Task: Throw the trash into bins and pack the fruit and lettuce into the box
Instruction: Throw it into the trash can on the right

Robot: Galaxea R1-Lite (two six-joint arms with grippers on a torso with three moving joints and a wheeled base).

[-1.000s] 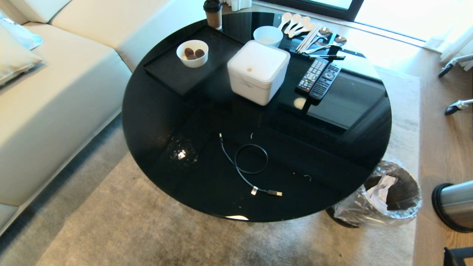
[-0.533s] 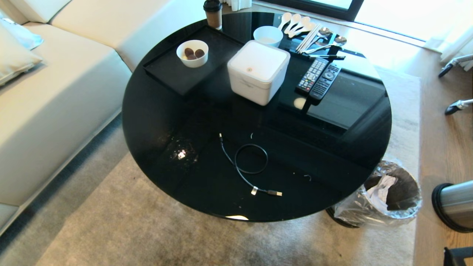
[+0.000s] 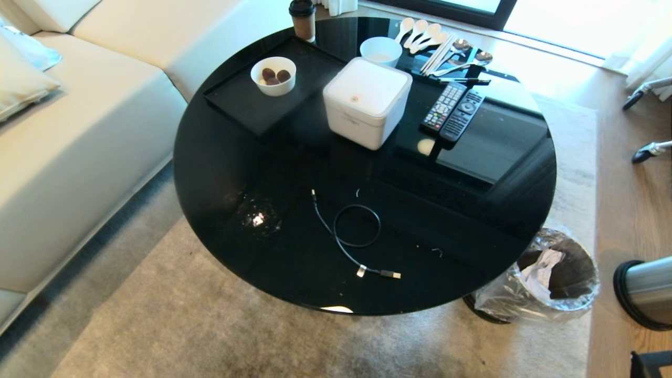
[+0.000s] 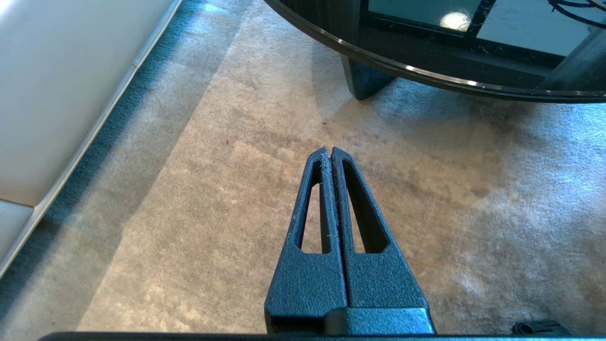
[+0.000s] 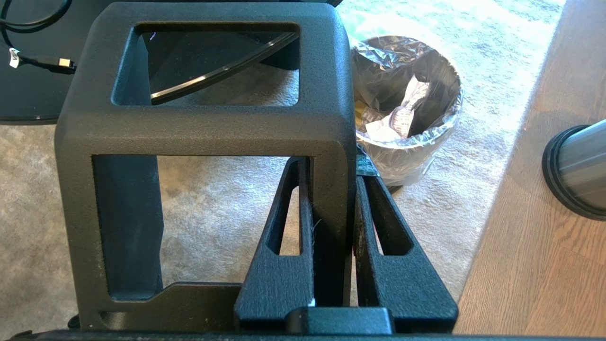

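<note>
The white box (image 3: 366, 102) stands on the round black table (image 3: 220, 157) with its lid down. No fruit or lettuce is in view. A steel bin (image 3: 546, 281) (image 5: 407, 109) with a clear liner stands on the carpet by the table's right edge, with a crumpled white tissue (image 3: 541, 270) (image 5: 395, 123) inside. A second bin (image 3: 646, 291) (image 5: 575, 168) stands upright on the wood floor. My left gripper (image 4: 330, 150) is shut and empty above the carpet. My right gripper (image 5: 331, 170) is shut on one wall of a black open frame (image 5: 203, 125).
A black tray (image 3: 236, 100) holds a white bowl (image 3: 273, 76) of chocolates. A looped black cable (image 3: 352, 231), two remotes (image 3: 452, 109), spoons (image 3: 436, 42), another bowl (image 3: 380, 51) and a coffee cup (image 3: 303, 18) sit on the table. A cream sofa (image 3: 68, 147) is on the left.
</note>
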